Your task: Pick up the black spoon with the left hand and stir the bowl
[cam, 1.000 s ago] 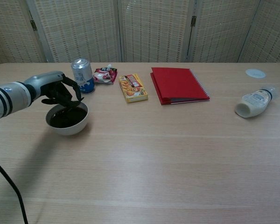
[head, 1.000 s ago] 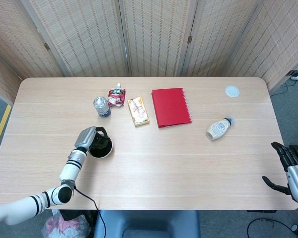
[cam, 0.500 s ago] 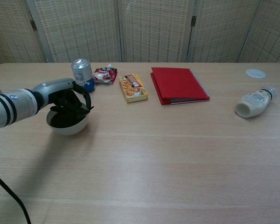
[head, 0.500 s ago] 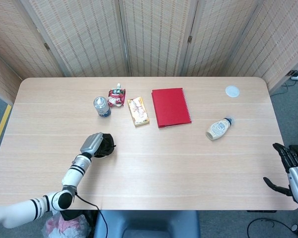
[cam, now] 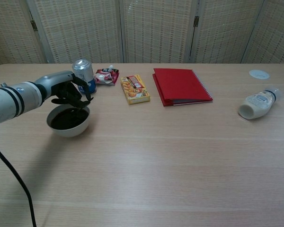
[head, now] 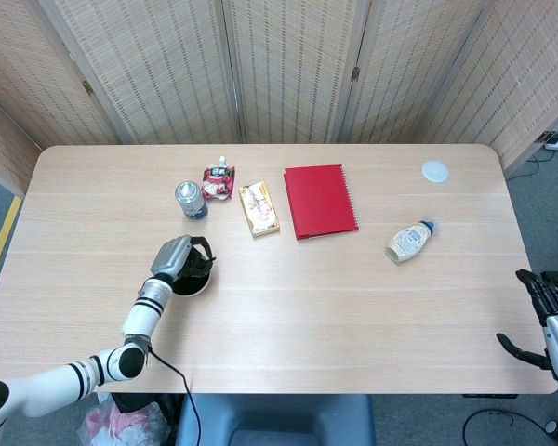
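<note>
A pale wooden worktop carries a white bowl near its left side. Toward the far edge lie a can, snack pouch, yellow box and red notebook. A bottle lies on its side towards the right edge, a white lid near the far right corner.

Left hand hovers over the bowl; right hand sits off the worktop's near-right corner

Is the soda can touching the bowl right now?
Apart. The head view shows bare table between the soda can and the bowl; the chest view also shows the can standing behind the bowl's rim.
</note>
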Robot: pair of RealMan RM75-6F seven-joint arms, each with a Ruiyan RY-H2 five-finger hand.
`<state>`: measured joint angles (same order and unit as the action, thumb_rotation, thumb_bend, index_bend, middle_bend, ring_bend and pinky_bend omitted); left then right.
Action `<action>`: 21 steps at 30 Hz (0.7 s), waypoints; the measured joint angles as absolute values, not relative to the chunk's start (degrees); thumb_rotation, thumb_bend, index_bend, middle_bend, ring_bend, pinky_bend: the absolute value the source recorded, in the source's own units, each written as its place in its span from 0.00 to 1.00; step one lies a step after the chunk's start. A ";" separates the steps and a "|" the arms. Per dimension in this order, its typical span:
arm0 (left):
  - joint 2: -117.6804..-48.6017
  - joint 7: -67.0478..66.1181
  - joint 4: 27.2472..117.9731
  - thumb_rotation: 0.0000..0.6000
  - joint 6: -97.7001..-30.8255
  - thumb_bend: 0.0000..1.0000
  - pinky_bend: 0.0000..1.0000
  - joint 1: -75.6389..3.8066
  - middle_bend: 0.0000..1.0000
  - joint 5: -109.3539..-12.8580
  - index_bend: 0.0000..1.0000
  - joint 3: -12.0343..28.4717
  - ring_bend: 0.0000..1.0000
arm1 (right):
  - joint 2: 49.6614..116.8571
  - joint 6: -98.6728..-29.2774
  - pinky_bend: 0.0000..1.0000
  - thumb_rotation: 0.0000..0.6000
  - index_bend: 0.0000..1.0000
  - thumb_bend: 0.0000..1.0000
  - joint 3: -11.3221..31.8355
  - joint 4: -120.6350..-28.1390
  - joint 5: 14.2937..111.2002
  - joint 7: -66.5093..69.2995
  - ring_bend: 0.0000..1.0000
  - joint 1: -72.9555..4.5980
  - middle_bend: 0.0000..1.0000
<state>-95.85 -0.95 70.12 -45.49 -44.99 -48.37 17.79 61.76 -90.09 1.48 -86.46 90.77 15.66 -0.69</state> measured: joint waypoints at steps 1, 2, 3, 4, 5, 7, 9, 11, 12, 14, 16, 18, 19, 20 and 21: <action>-95.51 -0.81 70.50 1.00 -45.63 0.51 1.00 -44.71 0.94 -48.50 0.69 17.71 0.88 | 61.79 -90.03 0.08 1.00 0.00 0.12 1.50 -86.45 90.84 15.63 0.14 -0.76 0.09; -95.14 -0.68 70.95 1.00 -45.75 0.51 1.00 -44.43 0.94 -48.68 0.69 17.59 0.88 | 61.81 -90.00 0.08 1.00 0.00 0.12 1.52 -86.44 90.90 15.61 0.14 -0.82 0.09; -94.62 -0.51 71.65 1.00 -45.88 0.51 1.00 -44.03 0.94 -48.97 0.69 17.37 0.88 | 61.83 -89.98 0.08 1.00 0.00 0.12 1.58 -86.44 90.94 15.60 0.14 -0.90 0.09; -94.23 -0.38 72.22 1.00 -45.96 0.50 1.00 -43.71 0.94 -49.24 0.68 17.15 0.88 | 61.83 -89.96 0.08 1.00 0.00 0.12 1.62 -86.46 90.96 15.58 0.14 -0.95 0.09; -93.82 -0.27 72.83 1.00 -46.03 0.50 1.00 -43.38 0.94 -49.55 0.66 16.86 0.88 | 61.83 -89.96 0.08 1.00 0.00 0.12 1.64 -86.49 91.00 15.56 0.14 -0.99 0.09; -92.81 -0.01 74.32 1.00 -45.99 0.47 1.00 -42.67 0.93 -50.11 0.54 16.15 0.87 | 61.79 -89.96 0.08 1.00 0.00 0.12 1.69 -86.59 91.17 15.48 0.14 -1.09 0.09; -91.76 0.20 75.81 1.00 -45.81 0.40 1.00 -42.06 0.92 -50.42 0.44 15.56 0.87 | 61.71 -90.00 0.08 1.00 0.00 0.12 1.68 -86.76 91.34 15.34 0.14 -1.15 0.09; -91.04 0.36 76.98 1.00 -45.96 0.34 1.00 -41.53 0.91 -50.76 0.35 15.22 0.87 | 61.61 -90.11 0.08 1.00 0.00 0.12 1.68 -86.93 91.42 15.23 0.14 -1.15 0.09; -90.64 0.46 77.68 1.00 -46.33 0.33 1.00 -41.20 0.91 -51.07 0.32 15.08 0.86 | 61.53 -90.20 0.08 1.00 0.00 0.12 1.68 -87.06 91.46 15.16 0.14 -1.12 0.09; -90.00 0.65 78.69 1.00 -47.14 0.32 1.00 -40.71 0.91 -51.72 0.25 14.95 0.86 | 61.40 -90.39 0.08 1.00 0.00 0.12 1.68 -87.27 91.51 15.02 0.14 -1.04 0.09; -89.14 1.07 79.90 1.00 -48.24 0.32 1.00 -40.08 0.90 -52.65 0.21 14.94 0.85 | 61.25 -90.56 0.08 1.00 0.00 0.12 1.69 -87.51 91.57 14.84 0.14 -0.97 0.09; -88.16 1.61 81.12 1.00 -49.55 0.32 1.00 -39.35 0.90 -53.60 0.19 15.02 0.85 | 61.10 -90.63 0.08 1.00 0.00 0.12 1.70 -87.73 91.62 14.70 0.14 -0.96 0.09; -87.74 1.81 81.62 1.00 -50.21 0.32 1.00 -39.01 0.89 -53.99 0.19 15.07 0.85 | 61.01 -90.59 0.08 1.00 0.00 0.12 1.69 -87.80 91.65 14.62 0.14 -0.98 0.09; -87.29 1.96 82.12 1.00 -50.94 0.32 1.00 -38.65 0.89 -54.41 0.20 15.10 0.85 | 60.91 -90.50 0.08 1.00 0.00 0.12 1.67 -87.86 91.68 14.52 0.14 -1.01 0.09; -86.64 2.03 82.76 1.00 -52.04 0.32 1.00 -38.12 0.88 -55.01 0.22 15.09 0.84 | 60.71 -90.37 0.08 1.00 0.00 0.12 1.63 -87.95 91.74 14.33 0.14 -1.07 0.09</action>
<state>-86.64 2.03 82.76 -52.04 -38.12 -55.01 15.09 60.71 -90.37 1.63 -87.95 91.74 14.33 -1.07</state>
